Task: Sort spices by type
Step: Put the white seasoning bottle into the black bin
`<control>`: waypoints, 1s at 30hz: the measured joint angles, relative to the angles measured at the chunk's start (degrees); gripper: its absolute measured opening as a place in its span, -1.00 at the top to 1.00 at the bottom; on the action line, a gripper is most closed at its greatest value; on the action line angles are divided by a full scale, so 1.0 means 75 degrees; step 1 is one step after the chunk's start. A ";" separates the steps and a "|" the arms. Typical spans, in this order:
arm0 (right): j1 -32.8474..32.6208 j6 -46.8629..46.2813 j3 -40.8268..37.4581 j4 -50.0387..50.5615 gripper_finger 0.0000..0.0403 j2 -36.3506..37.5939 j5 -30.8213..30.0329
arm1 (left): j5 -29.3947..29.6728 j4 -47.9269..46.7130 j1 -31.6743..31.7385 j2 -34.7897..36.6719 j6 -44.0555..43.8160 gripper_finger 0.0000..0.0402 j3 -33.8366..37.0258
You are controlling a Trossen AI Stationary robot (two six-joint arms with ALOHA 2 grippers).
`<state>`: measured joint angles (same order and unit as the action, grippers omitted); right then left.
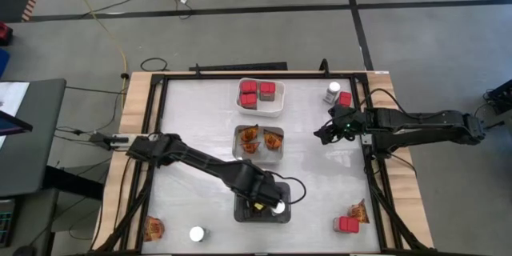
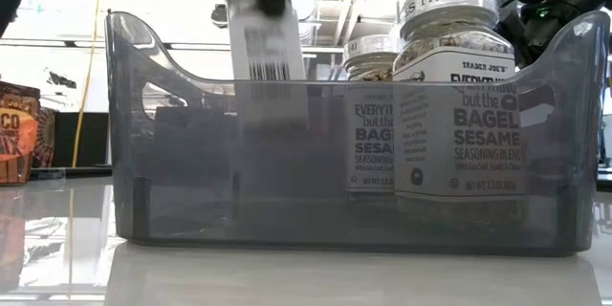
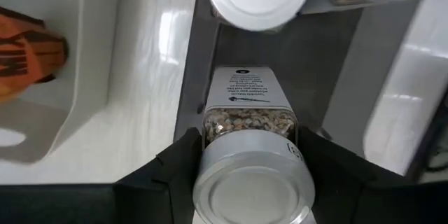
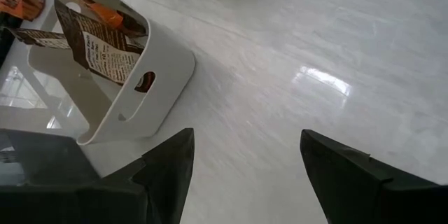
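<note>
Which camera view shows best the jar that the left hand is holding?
The left wrist view: the jar fills it, between the left hand fingers. The low view shows only its barcoded label behind the grey tray; the high view, none of it.

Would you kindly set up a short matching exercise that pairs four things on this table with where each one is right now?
Things:
1. red boxes
2. orange-brown packets
3. jar in the left pincer
4. right pincer

Places or states:
A. held over the dark grey tray, beside jars already standing in it
B. open and empty, hovering above bare table on the right side
C. in the white tray at the far edge
D. in the middle tray

Pairs: 1-C, 2-D, 3-A, 4-B
</note>
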<state>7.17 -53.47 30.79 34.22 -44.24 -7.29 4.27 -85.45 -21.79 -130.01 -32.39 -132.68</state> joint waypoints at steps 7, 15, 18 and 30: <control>-0.0001 0.0003 0.0000 0.0003 -0.42 0.0002 0.0003 | -0.0088 0.0113 0.0133 -0.0422 0.0083 -0.03 -0.0003; -0.0001 0.0007 0.0000 0.0013 -0.42 0.0002 0.0006 | -0.0128 0.0617 0.0215 -0.0455 0.0517 -0.04 0.0087; -0.0001 0.0017 0.0000 0.0017 -0.42 -0.0001 0.0006 | -0.0081 0.0683 0.0232 -0.0449 0.0679 -0.05 0.0093; -0.0001 0.0017 0.0000 0.0018 -0.42 -0.0001 0.0006 | 0.0165 0.0997 0.0256 -0.0447 0.0797 -0.06 0.0096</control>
<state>7.16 -53.34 30.79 34.35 -44.25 -7.25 5.51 -77.97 -19.87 -133.37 -26.41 -131.96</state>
